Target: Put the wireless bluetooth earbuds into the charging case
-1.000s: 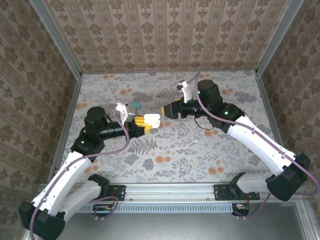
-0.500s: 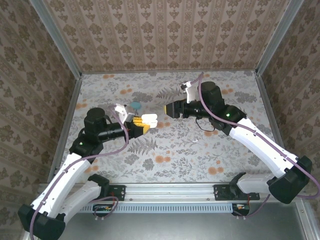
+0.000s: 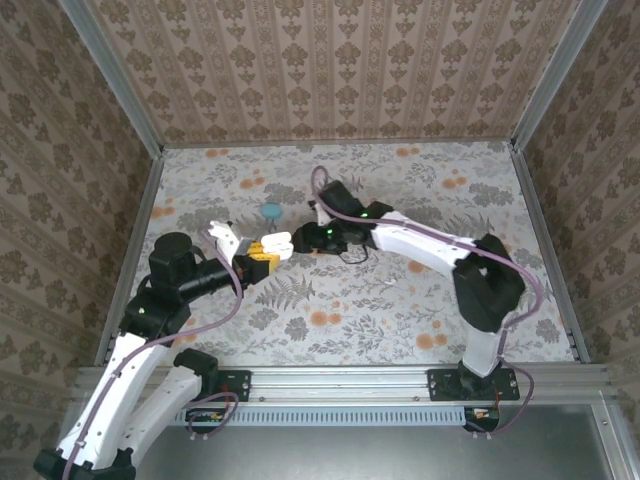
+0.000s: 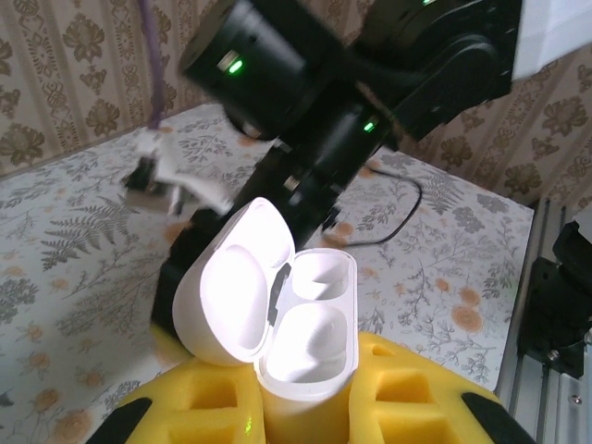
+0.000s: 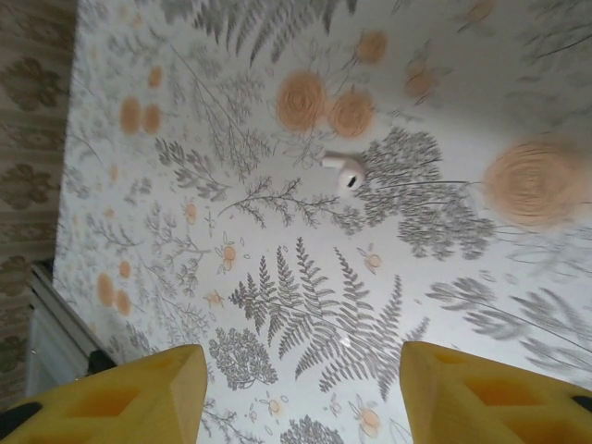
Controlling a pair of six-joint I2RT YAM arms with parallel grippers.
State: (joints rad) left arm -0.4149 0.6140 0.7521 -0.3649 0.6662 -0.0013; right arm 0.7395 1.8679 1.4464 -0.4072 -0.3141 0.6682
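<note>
The left arm reaches to mid-table, its left gripper clamped on the white case, which stands lid-open between the yellow pads. The right arm folds back at the elbow and stretches leftward, its right gripper just beside the case, fingers apart with nothing between. A white earbud lies on the table, well apart. A teal round thing sits behind the case.

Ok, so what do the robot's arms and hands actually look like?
The left arm and right arm have white shells and black joints; small green lights dot the right one. A purple cable runs along each. The left hand and right hand have blocky yellow fingers.
</note>
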